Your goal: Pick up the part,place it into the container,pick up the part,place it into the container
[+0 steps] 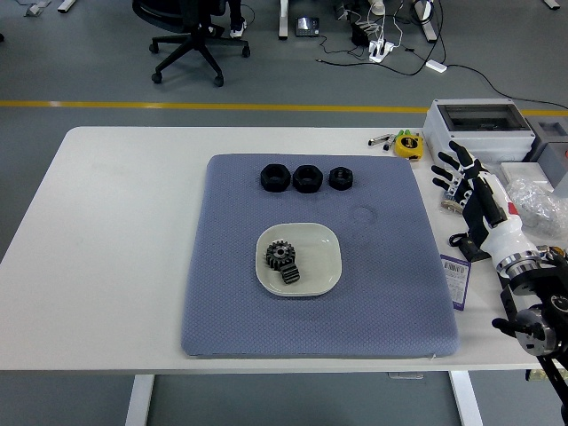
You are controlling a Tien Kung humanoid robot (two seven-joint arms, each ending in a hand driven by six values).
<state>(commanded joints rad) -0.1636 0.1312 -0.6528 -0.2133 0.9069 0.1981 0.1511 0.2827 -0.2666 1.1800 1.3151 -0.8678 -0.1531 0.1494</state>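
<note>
Fingers (451,162) of the right hand (466,182) are spread and empty, held over the table's right edge; three black parts (306,177) are lined up well to its left, the smallest (340,177) nearest; two gears are seen in the dish (327,240)

White table (115,231), blue-grey mat (390,293), grey box (477,129), yellow tape measure (407,145), black office chair (188,35)
</note>
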